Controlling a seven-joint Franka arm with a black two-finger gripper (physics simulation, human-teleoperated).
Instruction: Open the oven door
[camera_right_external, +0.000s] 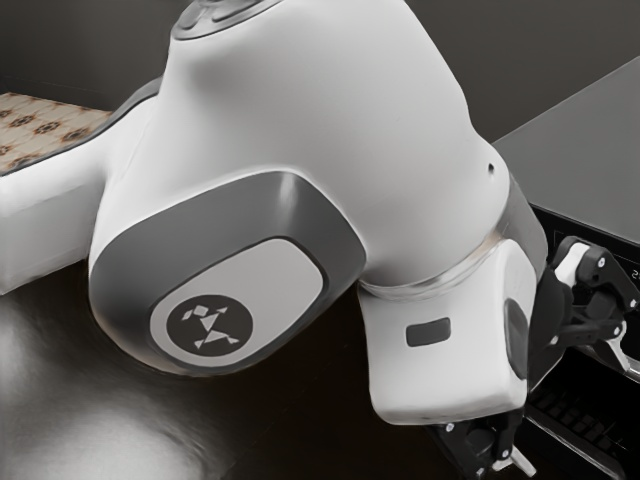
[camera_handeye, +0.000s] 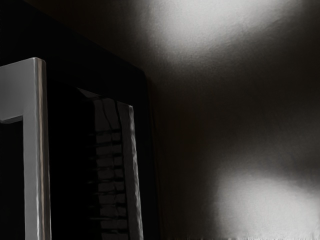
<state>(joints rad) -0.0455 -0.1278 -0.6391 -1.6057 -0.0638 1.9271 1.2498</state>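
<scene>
**Off-centre gripper (camera_right_external: 573, 412) risked missing the handle (camera_handeye: 37, 160)**

The gripper stood wide open at the exterior view's right, holding nothing, its fingers (camera_right_external: 598, 292) well apart. The oven door (camera_handeye: 75, 150) was near it, the handle off to one side of the hand's aim. Closing unaligned could have caught nothing; a skewed pull could have slipped. Count: one arm (camera_right_external: 330, 110), one gripper, two fingers, one door, one handle.
</scene>
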